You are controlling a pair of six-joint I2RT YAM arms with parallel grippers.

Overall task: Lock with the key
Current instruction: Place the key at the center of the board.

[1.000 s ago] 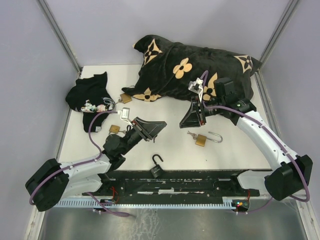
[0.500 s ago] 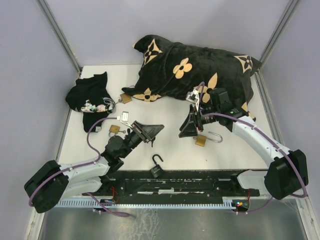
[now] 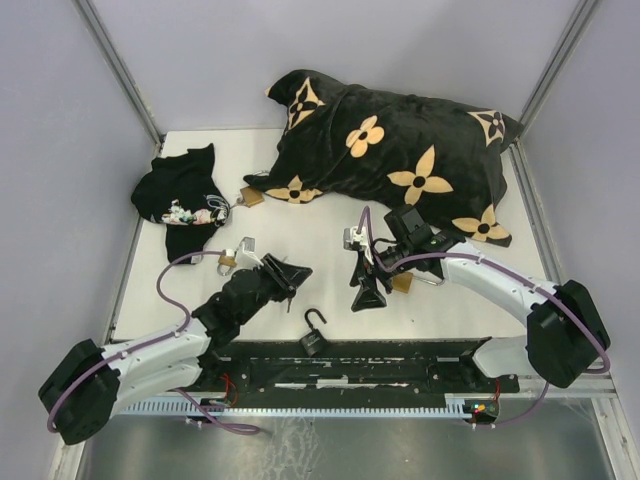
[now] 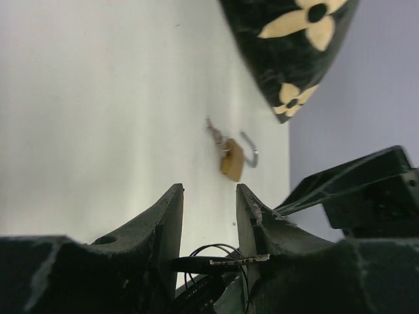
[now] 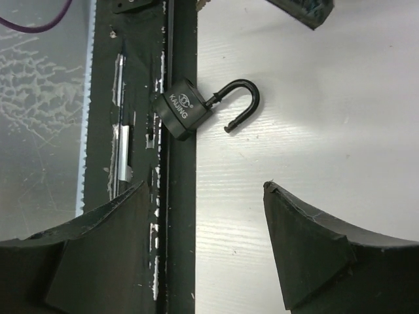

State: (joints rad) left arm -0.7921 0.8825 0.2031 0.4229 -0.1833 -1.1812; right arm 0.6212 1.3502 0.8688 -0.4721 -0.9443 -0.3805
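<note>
From above: white tabletop (image 3: 330,215) boxed by grey walls (image 3: 200,60), flowered black pillow (image 3: 390,140) at the back; right gripper (image 3: 365,290) spread wide, empty.
Left wrist: left gripper (image 4: 209,196) partly parted, hold impossible to tell; brass padlock (image 4: 232,159) lying beyond on the tabletop.
Right wrist: black padlock (image 5: 186,108) with body on black base strip (image 5: 180,196), open shackle over the tabletop.

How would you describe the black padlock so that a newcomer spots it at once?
Start at the long black base plate along the table's near edge, between the two arms. The black padlock lies at that plate's far edge with its curved shackle swung open. The other padlocks in view are brass padlocks; only this one is black.
</note>
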